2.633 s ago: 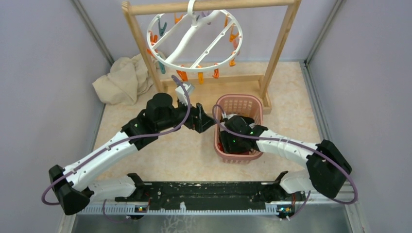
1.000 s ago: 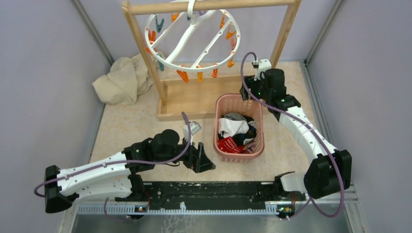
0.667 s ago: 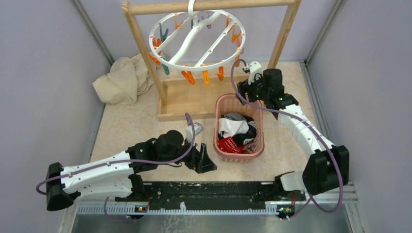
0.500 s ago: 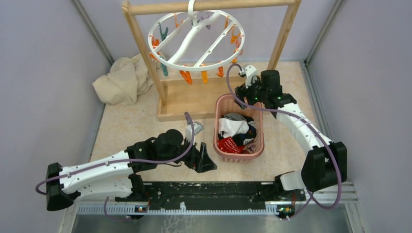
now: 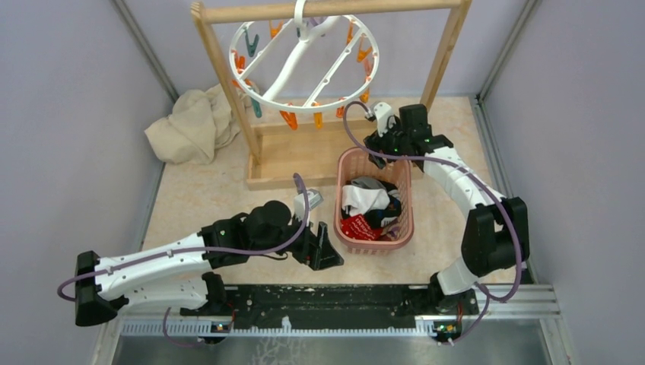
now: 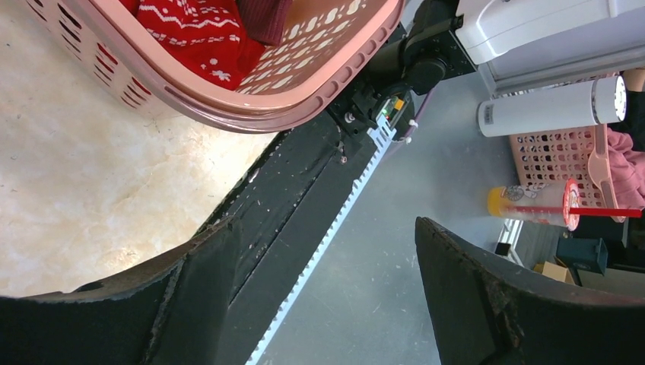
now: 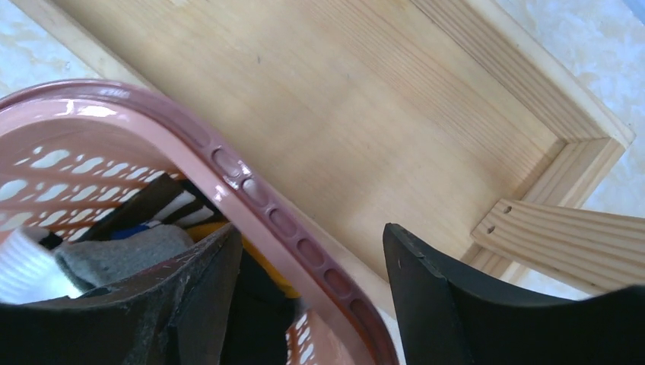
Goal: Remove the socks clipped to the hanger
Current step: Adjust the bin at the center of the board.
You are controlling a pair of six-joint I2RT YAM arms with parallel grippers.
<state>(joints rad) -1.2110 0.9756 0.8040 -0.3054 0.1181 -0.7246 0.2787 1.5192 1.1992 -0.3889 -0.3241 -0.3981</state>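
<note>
Okay, far left: beige cloth (image 5: pixel 190 125) lying crumpled on worktop (image 5: pixel 228 198) beside wooden rack (image 5: pixel 228 84). Left gripper (image 5: pixel 325 252) hovering low just beside pink basket (image 5: pixel 376 246), at its near-left corner, fingers spreading wide, gripping nothing. Hanger (image 5: pixel 287 62) dangling from rack's top bar, orange and teal clips hanging round ring. Socks (image 5: pixel 363 201) sitting heaped inside basket: white, grey, black, red with white pattern. Right gripper (image 5: pixel 375 143) hovering over basket's far rim, fingers standing apart, rim showing between them, nothing gripped.
</note>
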